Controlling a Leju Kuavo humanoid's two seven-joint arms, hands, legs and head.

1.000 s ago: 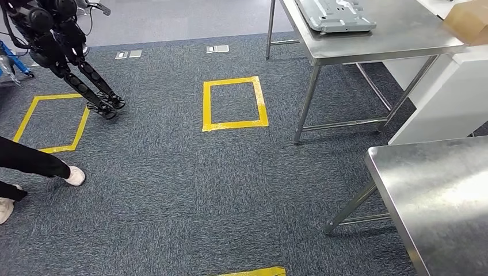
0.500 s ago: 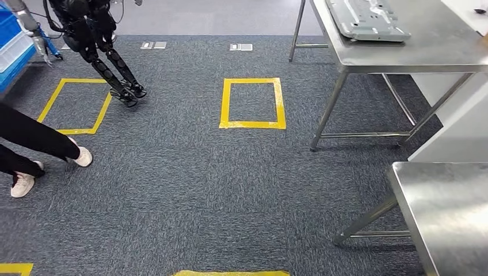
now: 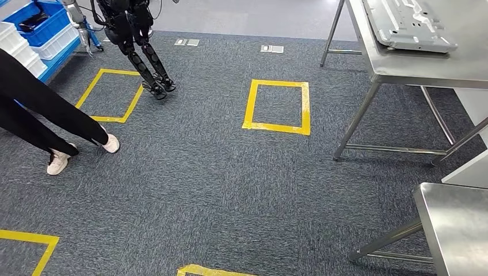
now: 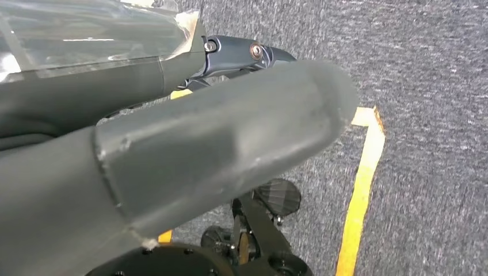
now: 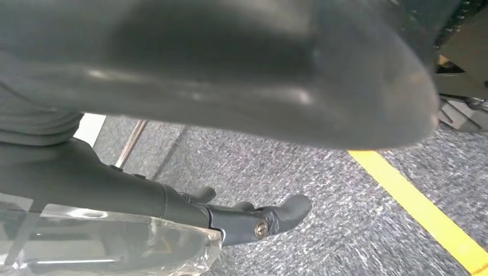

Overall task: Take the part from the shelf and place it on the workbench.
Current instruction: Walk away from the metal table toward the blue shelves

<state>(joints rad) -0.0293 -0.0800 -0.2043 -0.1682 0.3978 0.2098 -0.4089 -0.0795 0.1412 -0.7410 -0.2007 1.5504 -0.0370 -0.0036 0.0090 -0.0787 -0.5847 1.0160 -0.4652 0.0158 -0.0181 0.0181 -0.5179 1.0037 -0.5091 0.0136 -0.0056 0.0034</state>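
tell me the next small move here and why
Probably keep turning left toward the blue bins at the far left, since that looks like the shelf side. The left hand and right hand hang over carpet holding nothing, and the metal table sits off to the right.

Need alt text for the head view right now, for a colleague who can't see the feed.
Grey carpet floor marked with yellow tape squares. A flat grey metal part lies on a steel workbench at upper right; at upper left a black legged robot stands near blue bins, with a person's legs beside.
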